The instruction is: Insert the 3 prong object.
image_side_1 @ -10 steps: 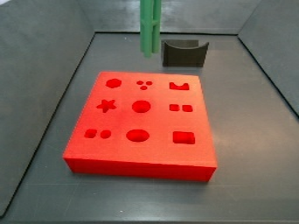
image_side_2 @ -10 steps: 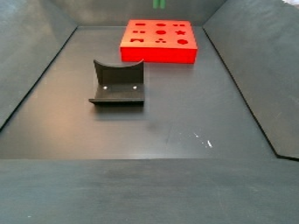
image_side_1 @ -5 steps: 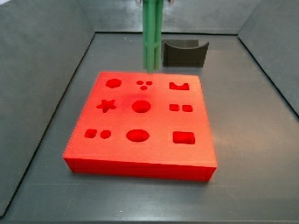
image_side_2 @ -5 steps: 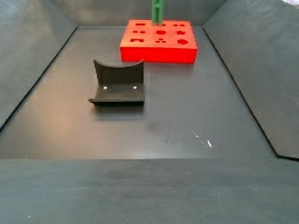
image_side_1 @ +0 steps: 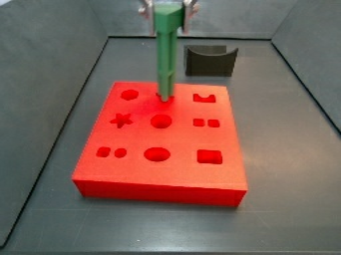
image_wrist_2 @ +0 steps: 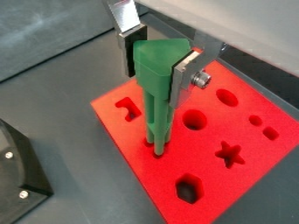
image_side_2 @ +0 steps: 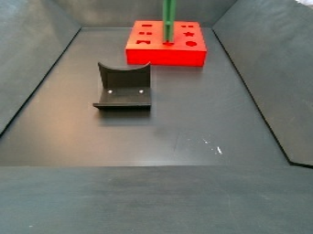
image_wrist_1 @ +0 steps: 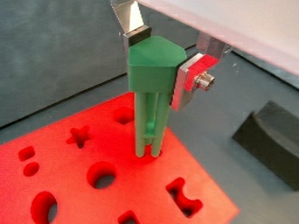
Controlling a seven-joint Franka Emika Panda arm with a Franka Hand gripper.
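Green peg: the 3 prong object (image_side_1: 166, 55) hangs upright, its lower tip touching or just entering the red block (image_side_1: 163, 139) at the three-hole socket.
Gripper: the gripper (image_wrist_1: 163, 54) is clamped on the peg's wedge-shaped head; in both wrist views a silver finger (image_wrist_2: 187, 73) presses flat against each side.
Why held high: gripping at the head leaves the whole shaft free below, so the fingers stay well above the block as the peg goes down.
Why vertical: the shaft stands square to the block's top face, which the prongs need in order to enter their holes together.
Prong seating: in a wrist view the tips (image_wrist_1: 146, 154) meet the red surface; whether all three are in their holes cannot be told.
Block: it lies flat on the dark floor, its other cut-outs empty.
Fixture: the fixture (image_side_2: 124, 88) stands well apart from the block, unused.
Progress: judged late, with the final downward push remaining.
Risk: a slight twist could land a prong on the rim.
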